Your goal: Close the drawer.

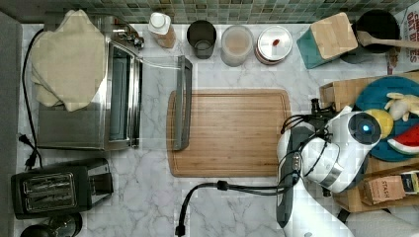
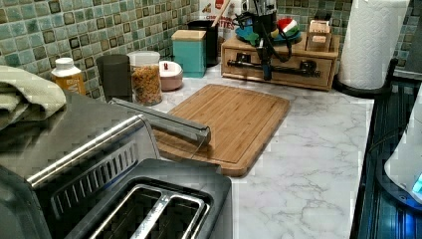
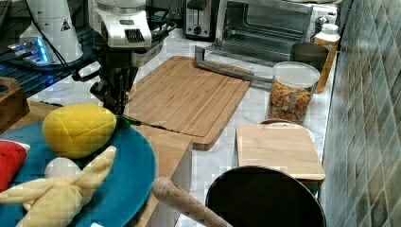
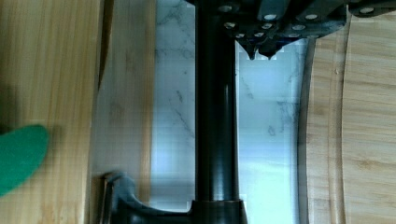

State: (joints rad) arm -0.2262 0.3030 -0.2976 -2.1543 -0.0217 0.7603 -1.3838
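The drawer sits in a light wooden box unit [image 2: 278, 74] at the far end of the counter in the left view. Its front panel [image 4: 126, 93] carries a long black bar handle [image 4: 215, 116], also seen as the handle [image 2: 293, 69]. The front looks about level with the box, and in the wrist view a thin dark gap shows along its edge. My gripper [image 4: 261, 52] hangs just outside the handle, on the cutting-board side, fingertips together with nothing between them. The gripper [image 2: 267, 75] points down in front of the drawer; the gripper [image 3: 115, 106] stands beside the box.
A bamboo cutting board [image 1: 230, 132] lies close in front of the box. The toaster oven's glass door [image 1: 182, 103] hangs open over the board's far edge. Jars [image 1: 237, 44] line the tiled wall. A blue plate [image 3: 127, 179] with plush toys tops the box; a paper towel roll [image 2: 370, 42] stands beside it.
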